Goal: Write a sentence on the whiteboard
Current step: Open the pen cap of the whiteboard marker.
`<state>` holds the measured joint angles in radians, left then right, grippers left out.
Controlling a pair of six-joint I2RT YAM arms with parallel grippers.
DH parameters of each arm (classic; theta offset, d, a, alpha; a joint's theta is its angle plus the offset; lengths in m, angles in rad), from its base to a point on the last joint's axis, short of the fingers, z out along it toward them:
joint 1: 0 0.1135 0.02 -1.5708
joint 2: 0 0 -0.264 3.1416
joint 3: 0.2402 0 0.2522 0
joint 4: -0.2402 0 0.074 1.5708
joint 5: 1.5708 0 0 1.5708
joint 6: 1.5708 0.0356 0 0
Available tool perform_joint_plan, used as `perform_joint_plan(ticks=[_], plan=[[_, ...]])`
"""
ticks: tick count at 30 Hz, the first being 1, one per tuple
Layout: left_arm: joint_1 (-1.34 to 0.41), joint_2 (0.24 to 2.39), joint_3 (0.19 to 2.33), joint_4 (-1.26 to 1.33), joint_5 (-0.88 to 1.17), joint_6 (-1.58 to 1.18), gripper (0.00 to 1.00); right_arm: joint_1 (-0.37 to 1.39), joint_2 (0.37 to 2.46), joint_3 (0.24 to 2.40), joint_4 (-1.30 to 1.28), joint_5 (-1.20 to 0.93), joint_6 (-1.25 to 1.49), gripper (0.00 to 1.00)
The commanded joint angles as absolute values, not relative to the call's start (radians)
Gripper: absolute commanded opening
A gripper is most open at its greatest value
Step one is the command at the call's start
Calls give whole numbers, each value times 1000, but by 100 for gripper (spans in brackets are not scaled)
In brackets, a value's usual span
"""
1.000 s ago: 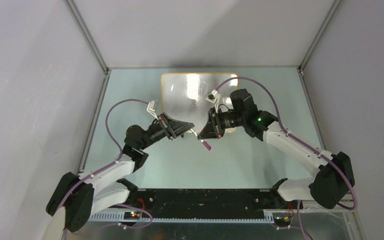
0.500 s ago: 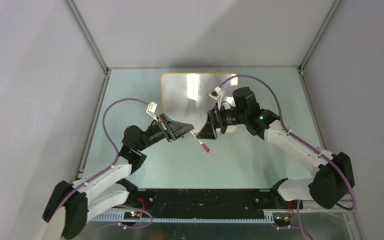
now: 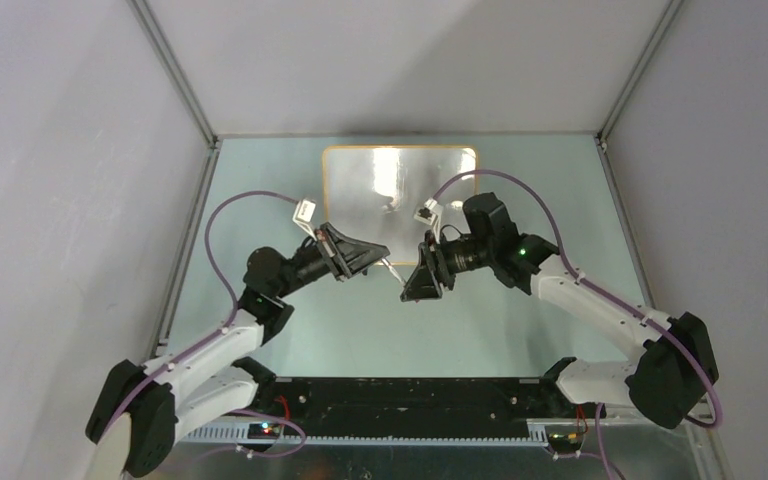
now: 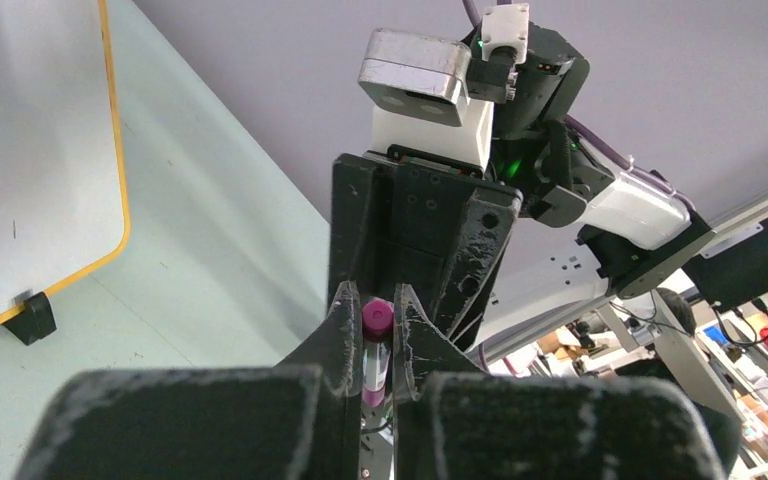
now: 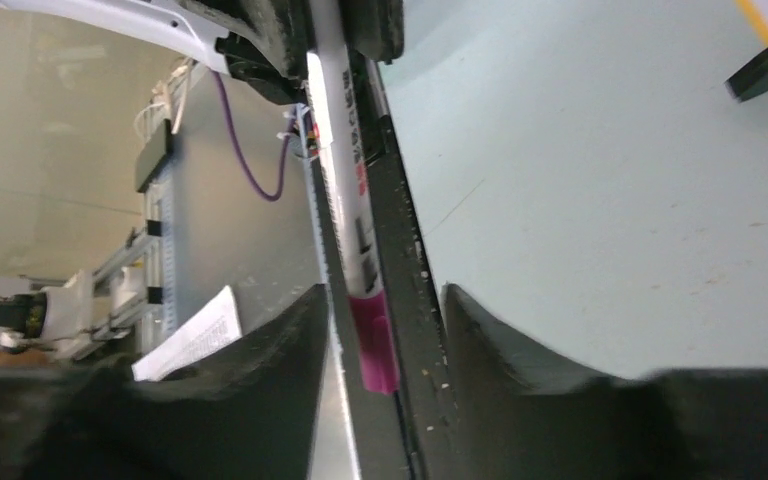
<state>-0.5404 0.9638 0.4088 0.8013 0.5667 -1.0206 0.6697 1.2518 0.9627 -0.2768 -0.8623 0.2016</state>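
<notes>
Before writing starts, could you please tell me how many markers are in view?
1. The marker is clamped in the left gripper, with its magenta cap inside the open right gripper. Others may be hidden from view.

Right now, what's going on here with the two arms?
The left claw is shut on a marker, holding it out between the arms, on the near side of the whiteboard. The right claw faces it with its jaws open on either side of the marker's pink cap, not gripping it. The cap is on, and the whiteboard shows no sentence.
</notes>
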Motion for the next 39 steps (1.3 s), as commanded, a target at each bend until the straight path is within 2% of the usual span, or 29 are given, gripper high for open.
perform_joint_plan(ticks=[1, 2, 4, 6, 8, 9, 11, 13, 15, 16, 19, 22, 24, 25, 29, 35, 37, 39], plan=[[-548, 976, 451, 875, 595, -1030, 0, 682, 1216, 966, -271, -910, 174, 40], [-549, 979, 452, 877, 595, -1030, 0, 684, 1216, 966, -272, -912, 175, 30], [-549, 979, 452, 879, 593, -1031, 0, 689, 1216, 966, -272, -918, 172, 21], [-548, 977, 453, 877, 589, -1029, 0, 693, 1216, 966, -274, -921, 166, 19], [-547, 972, 453, 874, 583, -1028, 0, 693, 1215, 966, -279, -922, 160, 26], [-547, 968, 453, 871, 582, -1026, 0, 693, 1215, 966, -282, -925, 156, 36], [-548, 964, 454, 866, 580, -1022, 0, 693, 1215, 966, -290, -926, 150, 49], [-545, 959, 455, 860, 577, -1020, 0, 693, 1218, 966, -301, -923, 141, 56], [-543, 953, 456, 858, 575, -1021, 0, 693, 1219, 962, -306, -923, 138, 57], [-543, 953, 456, 858, 575, -1021, 0, 693, 1219, 959, -303, -924, 138, 55], [-541, 947, 454, 856, 574, -1021, 0, 692, 1218, 951, -295, -926, 139, 40], [-540, 942, 450, 857, 568, -1023, 0, 693, 1221, 948, -290, -932, 142, 32], [-540, 938, 447, 853, 560, -1022, 0, 695, 1225, 949, -285, -931, 147, 4], [-537, 935, 445, 848, 551, -1020, 0, 694, 1225, 948, -286, -929, 151, 1], [-522, 891, 451, 718, 476, -974, 0, 688, 1217, 950, -307, -857, 157, 0], [-494, 781, 475, 404, 292, -864, 0, 700, 1214, 964, -388, -564, 162, 0], [-481, 749, 467, 410, 285, -859, 0, 698, 1214, 960, -387, -602, 158, 0], [-459, 743, 464, 448, 313, -864, 0, 687, 1216, 948, -359, -742, 165, 0]])
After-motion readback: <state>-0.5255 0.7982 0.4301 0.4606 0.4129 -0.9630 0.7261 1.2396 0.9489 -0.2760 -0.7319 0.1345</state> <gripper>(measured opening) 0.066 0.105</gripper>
